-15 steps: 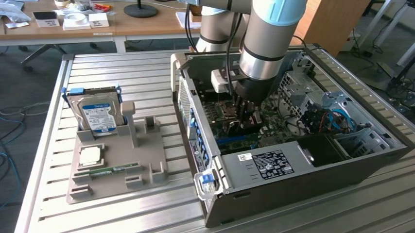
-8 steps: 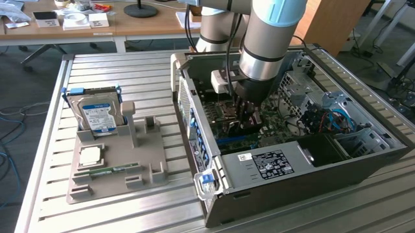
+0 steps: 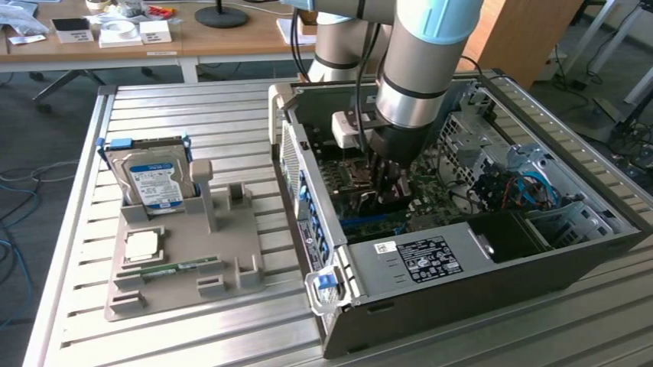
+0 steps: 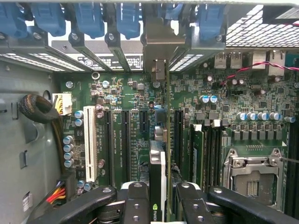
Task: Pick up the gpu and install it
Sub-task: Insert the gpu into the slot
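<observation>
The gpu [image 4: 158, 172] stands edge-on between my fingertips [image 4: 135, 201], a thin card with a green-logo label, its green board edge running toward the case's rear. Its pale metal bracket [image 4: 158, 46] sits among the rear slot covers, over the motherboard's [image 4: 117, 93] black expansion slots. The gripper [image 4: 161, 205] is shut on the gpu. In the exterior view the gripper [image 3: 393, 187] reaches straight down into the open computer case [image 3: 459, 298], low over the motherboard, with the dark card [image 3: 396, 200] between its fingers.
A grey holder [image 3: 229, 287] at the exterior view's left carries a hard drive [image 3: 153, 180], a CPU [image 3: 143, 243] and a RAM stick [image 3: 168, 269]. Inside the case are a power supply [image 3: 429, 256], a white slot [image 4: 89, 140], a CPU socket [image 4: 252, 175] and blue clips [image 4: 88, 16].
</observation>
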Controlling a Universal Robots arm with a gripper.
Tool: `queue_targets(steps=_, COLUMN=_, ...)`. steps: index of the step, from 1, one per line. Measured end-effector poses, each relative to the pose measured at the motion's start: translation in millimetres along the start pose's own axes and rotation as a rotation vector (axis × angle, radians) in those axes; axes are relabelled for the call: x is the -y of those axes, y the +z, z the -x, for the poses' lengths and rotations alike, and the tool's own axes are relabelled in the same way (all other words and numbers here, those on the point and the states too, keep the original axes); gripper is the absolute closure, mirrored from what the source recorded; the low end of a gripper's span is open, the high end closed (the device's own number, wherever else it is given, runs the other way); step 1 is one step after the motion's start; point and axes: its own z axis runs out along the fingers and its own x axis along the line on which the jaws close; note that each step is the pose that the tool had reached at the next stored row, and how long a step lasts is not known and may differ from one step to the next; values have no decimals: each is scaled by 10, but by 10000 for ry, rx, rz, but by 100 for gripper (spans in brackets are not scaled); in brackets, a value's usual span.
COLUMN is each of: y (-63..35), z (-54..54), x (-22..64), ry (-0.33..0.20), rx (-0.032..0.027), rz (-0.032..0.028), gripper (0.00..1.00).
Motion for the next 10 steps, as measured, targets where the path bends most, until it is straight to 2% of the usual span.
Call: queue_targets(steps=10, y=25, z=-1, x=-11, ry=0, rx=2, rz=-1, gripper=73)
